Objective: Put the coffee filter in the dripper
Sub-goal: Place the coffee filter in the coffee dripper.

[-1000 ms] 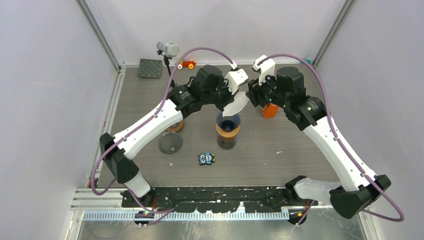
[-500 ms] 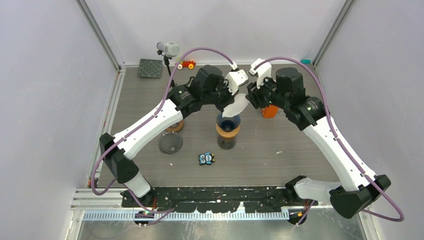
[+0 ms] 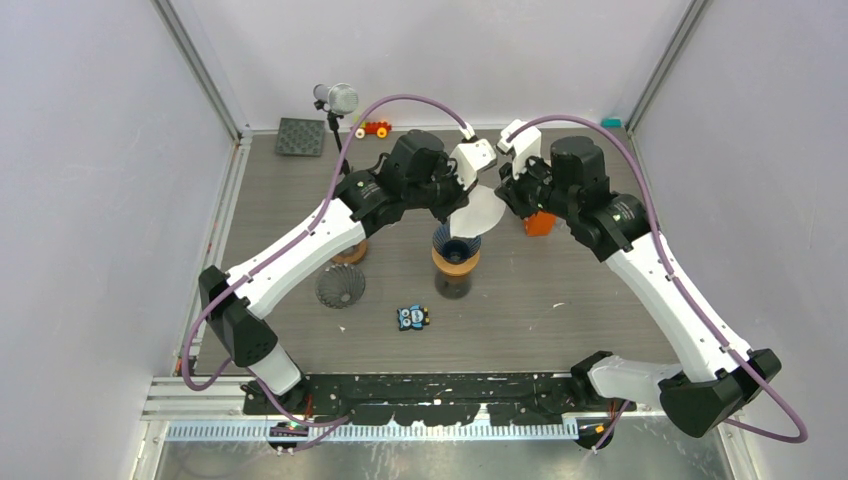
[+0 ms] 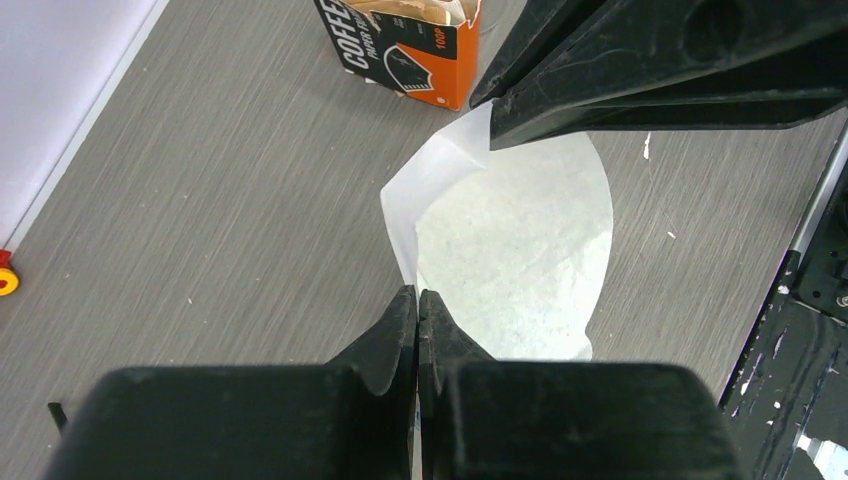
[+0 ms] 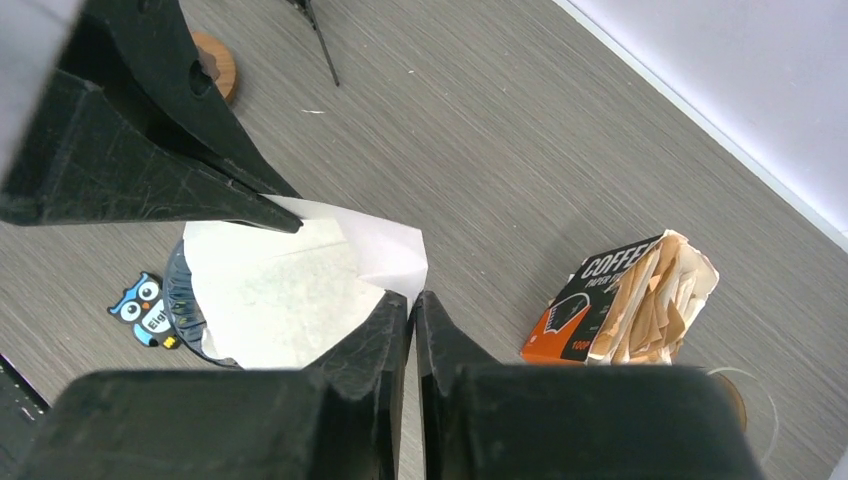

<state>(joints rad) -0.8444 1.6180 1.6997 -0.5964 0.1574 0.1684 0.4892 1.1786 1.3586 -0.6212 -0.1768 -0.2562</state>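
A white paper coffee filter point(image 3: 480, 212) hangs in the air, pulled open between both grippers, just above the dark ribbed dripper point(image 3: 455, 245) on its orange-collared stand. My left gripper point(image 4: 417, 293) is shut on the filter's left edge point(image 4: 500, 240). My right gripper point(image 5: 410, 298) is shut on the opposite edge of the filter point(image 5: 290, 280). In the right wrist view the dripper's rim point(image 5: 178, 290) shows under the filter's lower left side. The filter's tip is hidden behind its own cone.
An orange box of coffee filters point(image 3: 540, 222) point(image 5: 620, 300) stands right of the dripper. A second dark ribbed dripper point(image 3: 340, 286) and a wooden-based item point(image 3: 350, 252) sit left. An owl sticker point(image 3: 412, 318), a microphone stand point(image 3: 336, 100) and a toy car point(image 3: 376, 128) are also on the table.
My right gripper has closed on the filter's edge. The filter has spread wider between the two grippers.
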